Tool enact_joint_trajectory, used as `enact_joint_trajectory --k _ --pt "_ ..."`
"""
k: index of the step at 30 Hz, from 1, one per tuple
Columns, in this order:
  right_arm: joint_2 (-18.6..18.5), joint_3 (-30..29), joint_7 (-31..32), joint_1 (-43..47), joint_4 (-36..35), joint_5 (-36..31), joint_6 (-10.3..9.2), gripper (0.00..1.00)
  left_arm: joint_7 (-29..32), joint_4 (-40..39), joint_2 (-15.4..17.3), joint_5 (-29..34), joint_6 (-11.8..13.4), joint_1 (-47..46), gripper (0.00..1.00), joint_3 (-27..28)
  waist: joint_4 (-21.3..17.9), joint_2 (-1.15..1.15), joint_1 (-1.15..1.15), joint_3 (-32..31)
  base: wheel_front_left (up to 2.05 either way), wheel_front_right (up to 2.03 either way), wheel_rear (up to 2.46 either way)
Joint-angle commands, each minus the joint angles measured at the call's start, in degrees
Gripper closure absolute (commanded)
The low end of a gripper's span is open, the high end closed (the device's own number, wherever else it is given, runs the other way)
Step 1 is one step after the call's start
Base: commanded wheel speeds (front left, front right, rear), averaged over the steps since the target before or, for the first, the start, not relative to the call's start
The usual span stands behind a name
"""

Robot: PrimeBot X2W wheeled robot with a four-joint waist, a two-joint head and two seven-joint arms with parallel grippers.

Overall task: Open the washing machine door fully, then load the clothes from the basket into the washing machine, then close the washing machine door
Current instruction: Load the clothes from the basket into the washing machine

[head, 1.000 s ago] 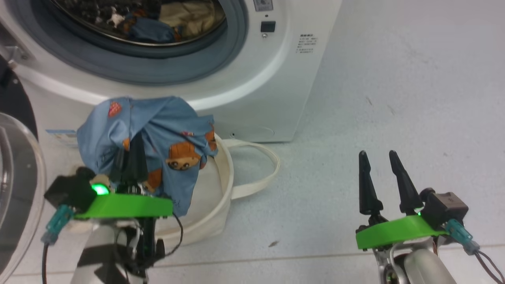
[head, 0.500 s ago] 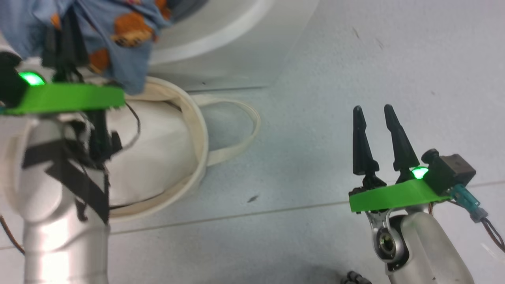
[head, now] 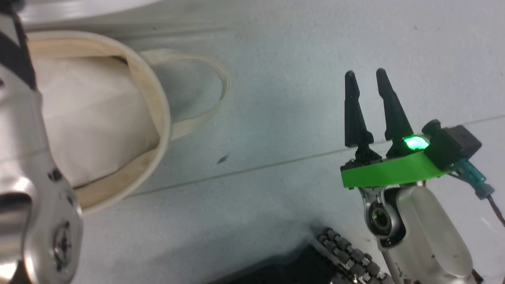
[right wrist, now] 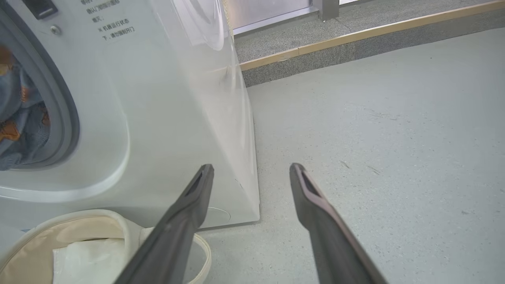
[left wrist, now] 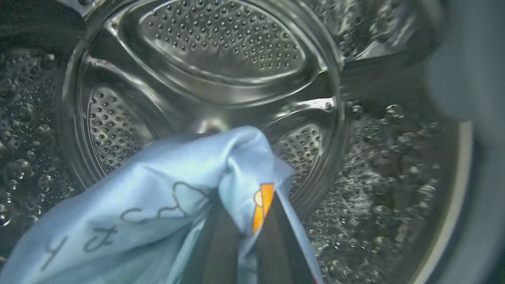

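Observation:
In the left wrist view my left gripper [left wrist: 246,236] is shut on a light blue printed garment [left wrist: 158,205] of the clothes, held inside the washing machine's steel drum [left wrist: 221,43]. More blue clothes [right wrist: 19,118] lie in the drum opening of the white washing machine [right wrist: 165,98]. The cream basket [head: 163,118] stands on the floor before the washer, holding white padding [head: 90,114]; its rim [right wrist: 118,221] also shows in the right wrist view. My right gripper [head: 365,75] hovers open and empty over the floor, right of the basket. The washing machine door is out of view.
My left forearm [head: 27,189] crosses the basket's left side. The robot's dark base [head: 315,260] lies at the bottom. Grey floor spreads right of the washer, ending at a raised kerb [right wrist: 355,39].
The head camera has tilted downward. My left gripper has carried the blue garment from over the basket into the drum. The right gripper stays open and has moved lower.

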Motion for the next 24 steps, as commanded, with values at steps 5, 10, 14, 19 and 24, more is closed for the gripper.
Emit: enact_joint_trajectory --k 5,10,14,19,24 --pt "-0.1 1.6 -0.3 -0.6 -2.7 1.3 0.43 0.0 -0.3 0.8 3.6 2.9 1.9 -9.9 1.0 -0.1 -3.0 0.0 -0.01 6.1 0.0 0.0 0.0" --pt "-0.1 1.7 -0.3 -0.9 -2.6 1.9 0.43 0.0 -0.3 5.4 4.6 4.9 2.2 -12.7 0.99 -1.5 -3.3 0.0 -0.01 7.6 0.0 0.0 0.0" --pt "-0.1 2.6 -0.3 -1.2 -2.6 2.1 0.43 0.0 -0.3 7.2 5.6 5.4 3.7 -12.7 0.0 -1.4 -3.2 0.0 -0.01 8.0 0.0 0.0 0.0" --pt "-0.1 2.5 -0.3 -1.5 -2.6 1.4 0.43 0.0 -0.3 8.1 5.7 5.0 3.6 -11.2 0.0 -1.6 -2.2 0.0 -0.01 7.7 0.0 0.0 0.0" --pt "-0.1 2.3 -0.3 -1.4 -2.3 0.2 0.43 0.0 -0.3 6.1 5.1 4.6 2.6 -7.0 0.0 -2.0 -0.7 0.0 -0.01 5.2 0.0 0.0 0.0"
